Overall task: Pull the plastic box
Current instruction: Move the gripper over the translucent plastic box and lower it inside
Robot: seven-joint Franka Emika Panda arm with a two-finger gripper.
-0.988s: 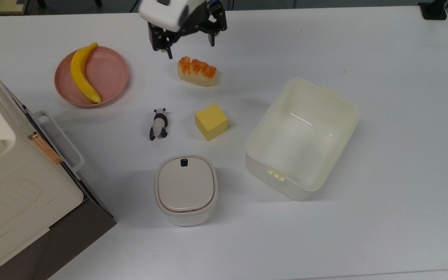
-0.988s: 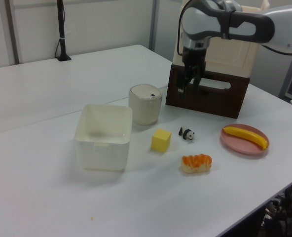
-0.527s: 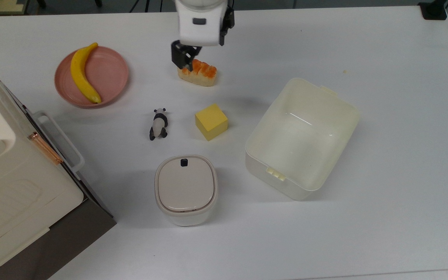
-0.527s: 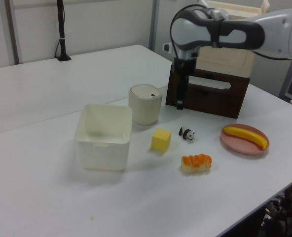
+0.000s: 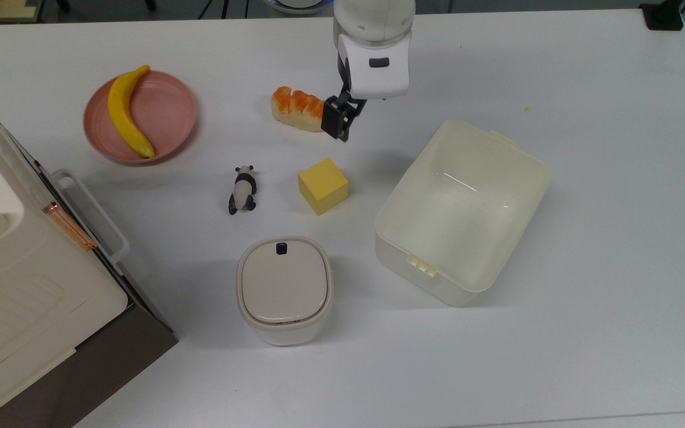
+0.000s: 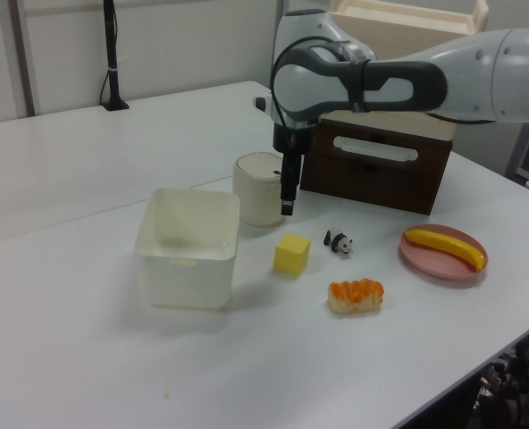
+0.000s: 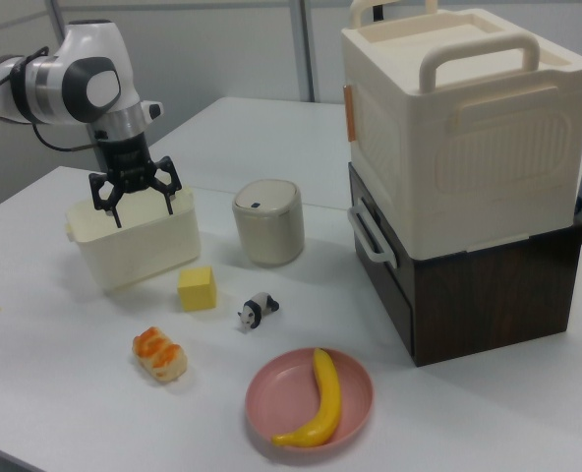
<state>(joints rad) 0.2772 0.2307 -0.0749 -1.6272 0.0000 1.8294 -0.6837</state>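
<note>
The plastic box (image 5: 500, 178) is a large cream-white tub standing open and empty on the top view's right side; it also shows in the left view (image 6: 188, 259) and the right view (image 7: 139, 251). My gripper (image 5: 338, 123) hangs above the table, to the top view's left of the box's far corner and just right of the bread. In the right view the gripper (image 7: 142, 208) has its fingers spread wide with nothing between them, in front of the box's upper edge. It touches nothing.
A bread loaf (image 5: 297, 109), a yellow cube (image 5: 323, 185) and a panda figure (image 5: 242, 189) lie left of the box in the top view. A lidded white container (image 5: 283, 289), a pink plate (image 5: 170, 113) with a banana (image 5: 126, 112) and a big cream appliance (image 5: 15, 285) stand further left.
My gripper swung from beyond the bread to the top view's right, toward the box, and its wrist turned. Nothing on the table has moved.
</note>
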